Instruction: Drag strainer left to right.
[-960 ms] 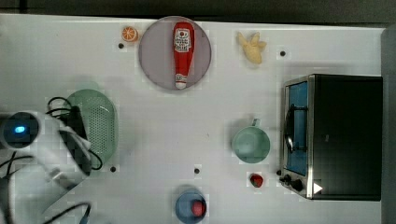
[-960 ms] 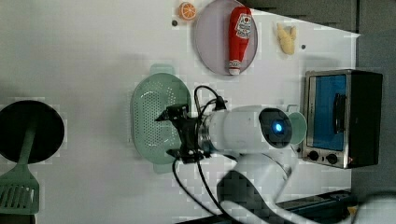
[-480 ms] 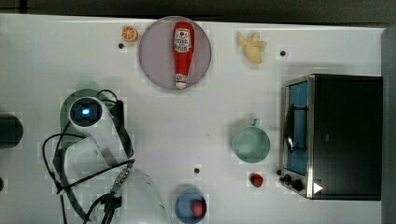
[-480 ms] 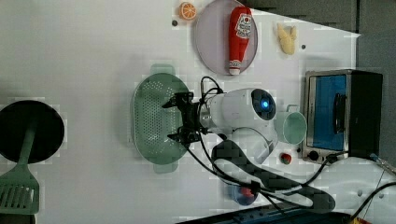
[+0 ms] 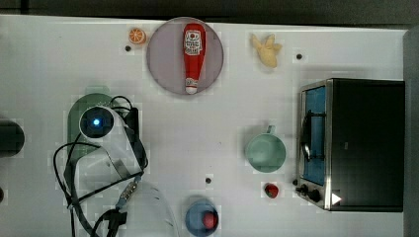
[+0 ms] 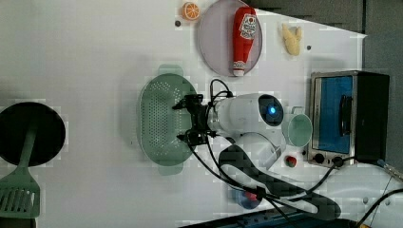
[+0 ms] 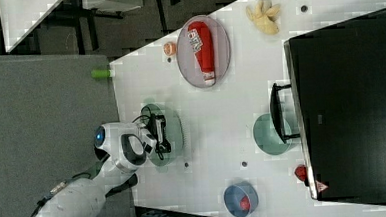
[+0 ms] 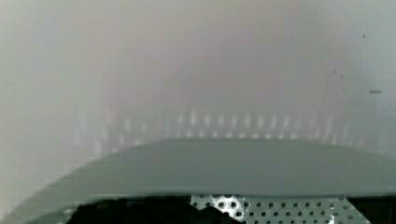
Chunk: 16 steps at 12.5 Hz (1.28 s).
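The strainer [image 6: 159, 121] is a pale mint-green oval colander with many small holes, lying toward the left view's left on the white table. My gripper [image 6: 186, 121] hangs over the strainer's edge on the left view's right, open, with one black finger [image 6: 183, 103] on each side and nothing between them. In the top view the white arm [image 5: 96, 122] covers most of the strainer [image 5: 78, 109]. The right view shows the gripper [image 7: 158, 132] above the strainer [image 7: 173, 132]. Close up in the wrist view are the strainer's rim [image 8: 233, 168] and its holes.
A teal mug [image 5: 266, 152] stands before the toaster oven [image 5: 353, 144] at the top view's right. A plate [image 5: 163, 59] holds a ketchup bottle [image 5: 192, 57]. A blue bowl [image 5: 201, 218], a small red thing [image 5: 271, 190], an orange slice [image 5: 137, 35] and a black pan [image 6: 31, 134] lie around.
The arm moved down and a little sideways above the strainer. The gripper stayed open over the strainer's edge, and the strainer has moved slightly to the right.
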Motion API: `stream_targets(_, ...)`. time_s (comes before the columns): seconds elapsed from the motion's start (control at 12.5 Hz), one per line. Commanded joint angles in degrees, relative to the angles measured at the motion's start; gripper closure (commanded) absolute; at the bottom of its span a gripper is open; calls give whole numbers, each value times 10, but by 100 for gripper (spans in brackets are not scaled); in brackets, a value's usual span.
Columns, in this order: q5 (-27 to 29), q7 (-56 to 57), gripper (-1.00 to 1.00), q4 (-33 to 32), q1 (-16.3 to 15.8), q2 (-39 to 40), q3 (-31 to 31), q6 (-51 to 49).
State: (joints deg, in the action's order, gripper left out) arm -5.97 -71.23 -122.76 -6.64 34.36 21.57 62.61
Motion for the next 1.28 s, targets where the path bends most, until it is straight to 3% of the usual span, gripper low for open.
stream_targets(0.08,11,-22,-100,-34,3,-47,-38,-16)
stream_targets(0.64,11,61,-100,-113,28,-108,-111,-13)
stream_targets(1.28,11,212,-100,-126,57,-117,-219,-4)
